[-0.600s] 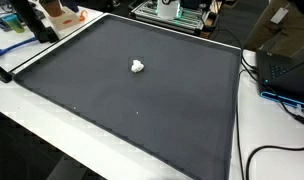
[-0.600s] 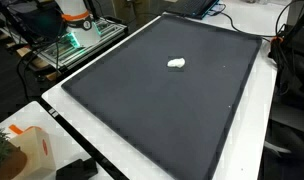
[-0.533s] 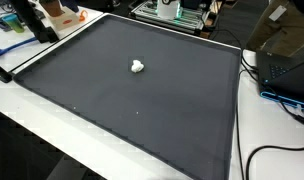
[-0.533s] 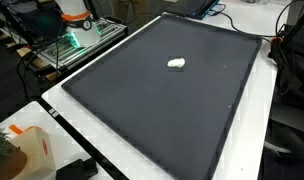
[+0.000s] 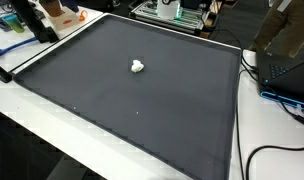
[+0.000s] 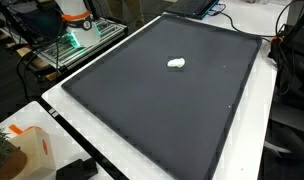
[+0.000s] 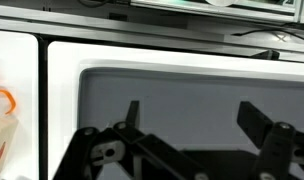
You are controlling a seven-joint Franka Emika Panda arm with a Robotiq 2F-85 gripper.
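A small white crumpled object [image 5: 138,67] [image 6: 177,64] lies alone on a large black mat [image 5: 142,110] [image 6: 162,110], apart from everything else, in both exterior views. My gripper [image 7: 195,118] shows only in the wrist view. Its two dark fingers [image 7: 132,114] stand wide apart over the bare mat [image 7: 192,90], open with nothing between them. The white object does not show in the wrist view, and the arm's base but not the gripper shows in the exterior views.
The mat covers a white table [image 5: 32,125] [image 6: 102,150]. An orange-and-white container [image 6: 27,150] [image 7: 0,120] stands by one corner. A wire rack [image 6: 77,35] stands beyond one edge, and cables [image 5: 282,150] and a laptop [image 5: 287,70] lie off another.
The white object and the mat have not moved. A brown shape at the top right edge of an exterior view has shifted slightly.
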